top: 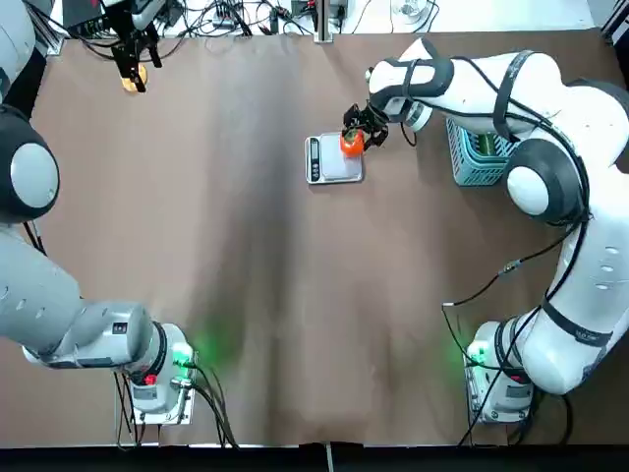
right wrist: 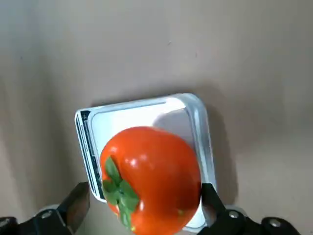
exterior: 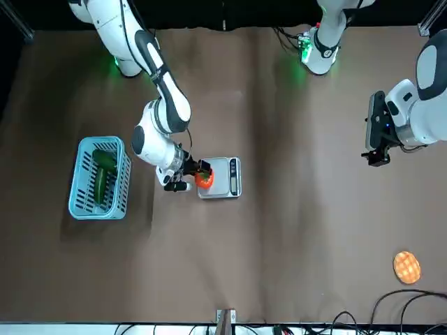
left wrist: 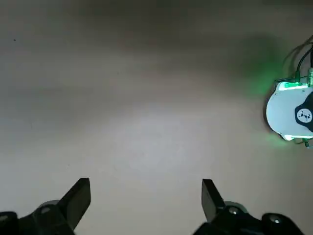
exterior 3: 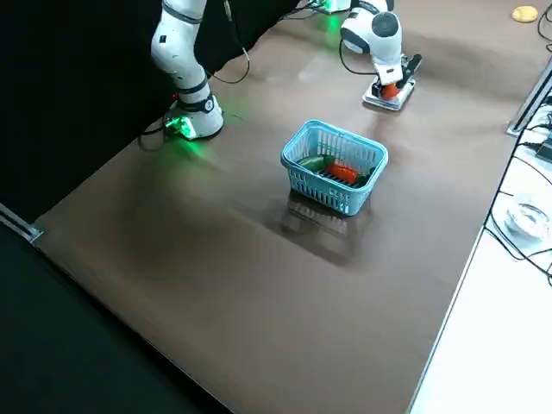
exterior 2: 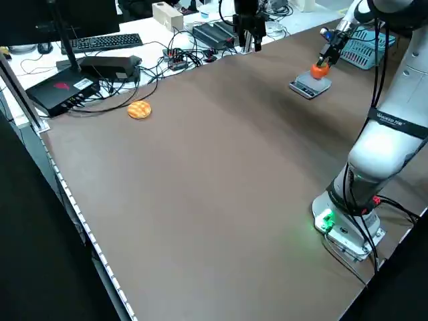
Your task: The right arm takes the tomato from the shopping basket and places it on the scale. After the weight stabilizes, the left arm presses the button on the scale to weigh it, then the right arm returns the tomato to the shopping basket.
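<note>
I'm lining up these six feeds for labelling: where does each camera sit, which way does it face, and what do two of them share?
Top: overhead, looking down; both arms, bases at bottom, scale central.
Front: across the table, facing the robot; right gripper holds the tomato.
Left side: raised, diagonal; left arm's base, round yellow item.
Right side: raised, diagonal; shopping basket central.
Left wrist: open left gripper over bare table.
Right wrist: looks down on tomato, scale.
Top and front share tomato and scale.

A flat yellow-orange round item (exterior: 406, 266) lies on the brown desk (top: 256, 295) near its far left corner. Beyond the far edge sit cables (exterior 2: 180, 57), a keyboard (exterior 2: 107, 41) and a black box (exterior 2: 63, 90).
</note>
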